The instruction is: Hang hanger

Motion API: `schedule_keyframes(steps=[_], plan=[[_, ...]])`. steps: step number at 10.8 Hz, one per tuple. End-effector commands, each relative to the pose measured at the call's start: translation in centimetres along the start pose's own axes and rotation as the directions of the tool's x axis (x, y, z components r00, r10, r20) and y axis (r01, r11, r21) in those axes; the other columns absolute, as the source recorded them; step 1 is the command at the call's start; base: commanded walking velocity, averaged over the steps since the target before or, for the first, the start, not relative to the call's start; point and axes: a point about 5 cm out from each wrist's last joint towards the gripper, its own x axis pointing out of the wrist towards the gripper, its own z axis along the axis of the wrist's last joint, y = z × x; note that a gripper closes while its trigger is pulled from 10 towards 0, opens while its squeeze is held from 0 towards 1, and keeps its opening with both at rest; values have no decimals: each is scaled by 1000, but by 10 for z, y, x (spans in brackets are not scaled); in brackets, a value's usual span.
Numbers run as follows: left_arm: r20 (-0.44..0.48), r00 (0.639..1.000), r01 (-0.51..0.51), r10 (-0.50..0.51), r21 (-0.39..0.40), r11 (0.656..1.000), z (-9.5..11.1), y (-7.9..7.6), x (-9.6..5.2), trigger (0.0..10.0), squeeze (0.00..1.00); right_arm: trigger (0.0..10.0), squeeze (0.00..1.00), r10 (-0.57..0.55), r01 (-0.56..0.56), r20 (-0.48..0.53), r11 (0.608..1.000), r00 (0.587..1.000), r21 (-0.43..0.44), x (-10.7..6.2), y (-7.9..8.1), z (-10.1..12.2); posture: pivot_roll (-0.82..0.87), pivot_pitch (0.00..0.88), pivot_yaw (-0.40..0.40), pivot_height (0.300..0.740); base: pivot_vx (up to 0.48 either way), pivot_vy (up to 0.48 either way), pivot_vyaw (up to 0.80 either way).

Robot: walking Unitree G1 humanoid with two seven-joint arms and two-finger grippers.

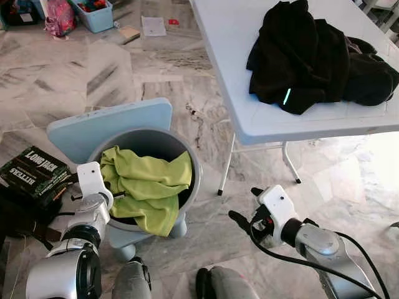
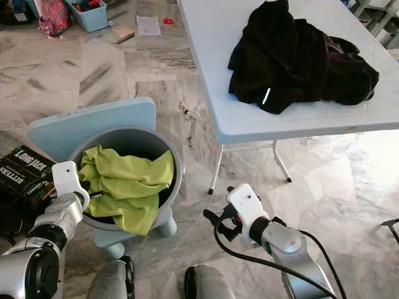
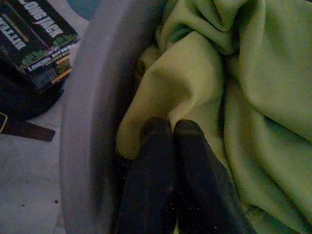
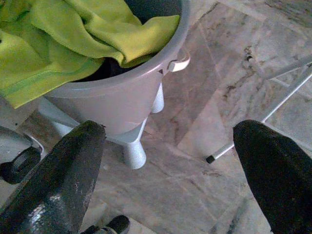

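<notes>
A grey bucket (image 1: 187, 163) stands on a pale blue stool (image 1: 112, 124) on the marble floor (image 1: 124, 68), and it serves as the landmark here. A lime-green cloth (image 1: 146, 184) is heaped inside the bucket and spills over the rim nearest the robot. The left gripper (image 3: 170, 127) is at the bucket's rim on the robot's left side, its jaws pressed together with the tips against a fold of the green cloth; whether any fabric is pinched between them cannot be told. The right gripper (image 1: 244, 204) hovers above the floor to the robot's right of the bucket, near its base, with jaws spread wide and nothing between them. Beyond the bucket and to its right stands a white folding table (image 1: 249, 75) carrying a crumpled black garment (image 1: 312, 56). Just left of the bucket lies a dark box (image 1: 34, 173) with printed lettering. Far beyond the bucket, a blue bin (image 1: 96, 14) sits on the floor. No hanger can be made out.
</notes>
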Motion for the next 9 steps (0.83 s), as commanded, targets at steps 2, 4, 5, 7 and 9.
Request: schedule_keyframes(steps=[2,4,5,7,9], plan=[[111,984,-141,141,-9,990,19,24,0,0,0,10000,0,-31,31,-21,999,999,-10,-2,-6,-3,-199,161,-123,740,0,0,0],[214,957,-200,195,2,980,48,36,-1,0,0,10000,0,-43,43,-21,999,999,-11,-1,-8,-4,-193,156,-121,740,0,0,0],[303,929,-234,210,44,971,69,39,-3,0,0,10000,0,-51,51,-19,999,999,-12,0,-8,-4,-188,154,-114,740,0,0,0],[497,863,-214,86,205,955,108,18,-10,0,0,10000,0,-58,58,-16,998,998,-10,3,-8,-3,-182,153,-111,740,0,0,0],[533,838,-67,-113,307,949,114,-26,-15,0,0,10000,0,-64,64,-9,998,998,-11,5,-7,-3,-181,151,-108,740,0,0,0]])
